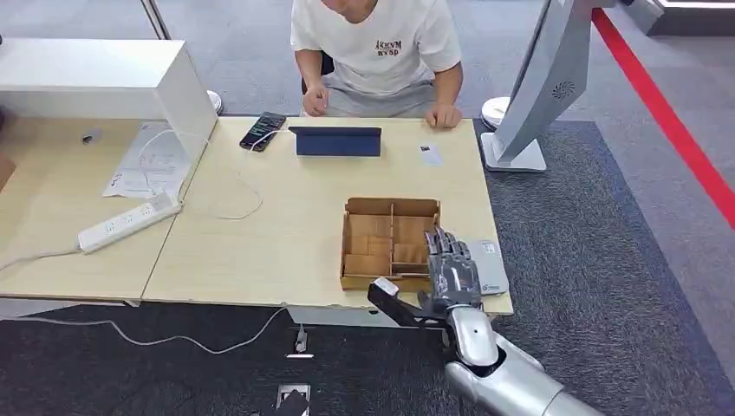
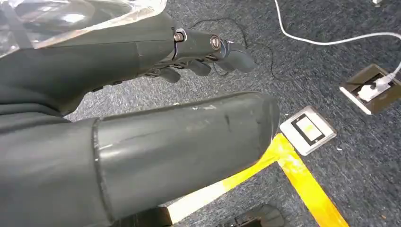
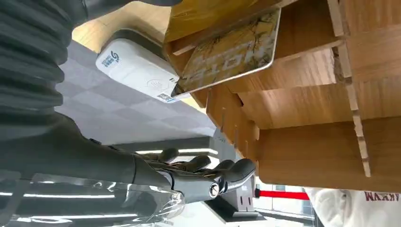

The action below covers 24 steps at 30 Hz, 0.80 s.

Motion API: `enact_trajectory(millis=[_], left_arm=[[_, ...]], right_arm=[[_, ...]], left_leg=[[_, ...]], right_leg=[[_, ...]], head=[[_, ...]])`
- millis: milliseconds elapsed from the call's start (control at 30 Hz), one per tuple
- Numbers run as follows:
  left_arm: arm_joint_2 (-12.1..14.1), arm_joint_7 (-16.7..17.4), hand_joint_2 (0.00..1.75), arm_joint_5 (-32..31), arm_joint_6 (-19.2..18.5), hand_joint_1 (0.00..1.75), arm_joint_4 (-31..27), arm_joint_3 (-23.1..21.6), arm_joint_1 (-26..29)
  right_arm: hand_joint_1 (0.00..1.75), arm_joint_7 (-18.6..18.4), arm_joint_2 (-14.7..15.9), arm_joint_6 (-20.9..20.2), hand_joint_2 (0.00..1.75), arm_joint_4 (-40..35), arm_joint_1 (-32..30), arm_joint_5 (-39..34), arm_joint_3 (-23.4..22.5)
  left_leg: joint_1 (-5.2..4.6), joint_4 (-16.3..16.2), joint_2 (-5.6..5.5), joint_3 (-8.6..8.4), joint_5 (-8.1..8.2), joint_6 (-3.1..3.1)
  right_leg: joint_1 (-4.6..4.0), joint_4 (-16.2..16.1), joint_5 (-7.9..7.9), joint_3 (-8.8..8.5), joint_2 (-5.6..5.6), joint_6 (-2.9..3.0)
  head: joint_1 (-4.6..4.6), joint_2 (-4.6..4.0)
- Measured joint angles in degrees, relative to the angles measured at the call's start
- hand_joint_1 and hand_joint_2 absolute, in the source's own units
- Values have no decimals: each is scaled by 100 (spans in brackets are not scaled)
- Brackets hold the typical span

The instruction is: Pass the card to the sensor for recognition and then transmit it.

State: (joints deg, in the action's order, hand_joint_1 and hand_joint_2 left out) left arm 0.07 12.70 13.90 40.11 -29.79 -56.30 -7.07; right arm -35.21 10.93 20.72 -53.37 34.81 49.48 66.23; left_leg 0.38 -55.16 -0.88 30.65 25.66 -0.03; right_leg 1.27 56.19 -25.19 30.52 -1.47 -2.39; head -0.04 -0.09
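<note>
A gold-brown patterned card leans in a compartment of the wooden divided box near the table's front edge. The white-grey card sensor lies flat just right of the box; the right wrist view shows this sensor beside the box wall. My right hand hovers over the box's right front corner, between box and sensor, fingers spread and holding nothing. Its fingers are apart from the card. My left hand hangs over the carpet with nothing in it.
A person sits at the far side, both hands on the table. A dark tablet, a phone, a small white card and a power strip lie on the tables. A grey kiosk stand rises at the right.
</note>
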Motion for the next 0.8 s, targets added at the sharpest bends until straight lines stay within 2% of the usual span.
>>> enact_trajectory(millis=[100, 133, 167, 200, 233, 267, 333, 600, 800], left_arm=[[0, 0, 0, 15, 0, 0, -2, 0, 0], [0, 0, 0, 17, 0, 0, -2, 0, 0], [0, 0, 0, 17, 0, 0, -2, 0, 0], [0, 0, 0, 17, 0, 0, -2, 0, 0], [0, 4, 0, 17, 0, 0, -2, 0, 0], [0, 7, 0, 20, 0, 0, -4, -2, 0], [0, 24, 0, 24, 0, 0, -4, -4, -1], [2, 46, 0, 35, 0, 0, -20, -88, -6], [4, 35, 0, 85, 0, 0, -37, -107, -12]], right_arm=[[2, 0, 0, -4, 175, 13, -1, -11, 22], [24, 0, 0, -4, 175, 22, 0, -13, 24], [24, 0, 0, -4, 175, 33, 1, -17, 24], [148, 0, 0, -7, 175, 37, 0, -33, 24], [161, 0, 0, -7, 175, 39, 0, -55, 24], [161, 0, 0, -9, 175, 39, 1, -70, 24], [175, 2, 2, -7, 175, 39, 0, -107, 24], [175, 9, 2, -11, 175, 68, 2, -170, 28], [168, 55, -17, 2, 175, 100, 36, -260, 33]], left_leg=[[0, 0, 0, 0, 0, 0], [0, 0, 0, 0, 0, 0], [0, 0, 0, 0, 0, 0], [0, 0, 0, 0, 0, 0], [0, 0, 0, 0, 0, 0], [0, 0, 0, 0, 0, 0], [0, 0, 0, -1, 0, 0], [0, 0, 0, -1, 0, 0], [0, 0, 0, -1, 0, 0]], right_leg=[[0, 0, 0, 0, 0, 0], [0, 0, 0, 0, 0, 0], [0, 0, 0, 0, 0, 0], [0, 0, 0, 0, 0, 0], [0, 0, 0, 0, 0, 0], [0, 0, 0, 0, 0, 0], [0, 0, 0, 0, 0, 0], [0, 0, 0, 0, 0, 0], [0, 0, 0, 0, 0, 0]], head=[[-2, 0], [0, 0], [-2, 0], [0, 0], [0, 0], [0, 0], [0, 0], [0, 0], [0, 0]])
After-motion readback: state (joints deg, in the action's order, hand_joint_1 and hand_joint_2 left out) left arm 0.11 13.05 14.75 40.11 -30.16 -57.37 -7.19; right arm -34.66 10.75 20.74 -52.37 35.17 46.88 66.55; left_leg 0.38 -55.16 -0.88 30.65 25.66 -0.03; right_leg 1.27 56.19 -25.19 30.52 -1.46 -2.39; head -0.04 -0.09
